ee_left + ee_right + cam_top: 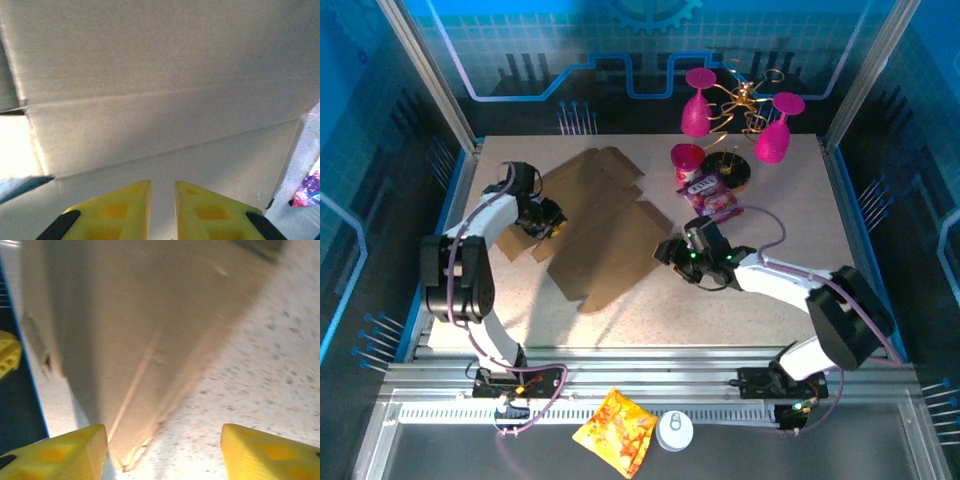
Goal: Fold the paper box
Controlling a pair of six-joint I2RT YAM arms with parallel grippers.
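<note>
Cardboard of the paper box (605,225) is laid flat at centre-left of the table (740,320) (top view). The left gripper (162,200) is seen nearly pressed together over it; whether anything is pinched cannot be told. The right gripper (162,440) is spread astride a box corner at lower centre.

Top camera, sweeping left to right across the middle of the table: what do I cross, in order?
left gripper → paper box → right gripper → purple snack packet
</note>
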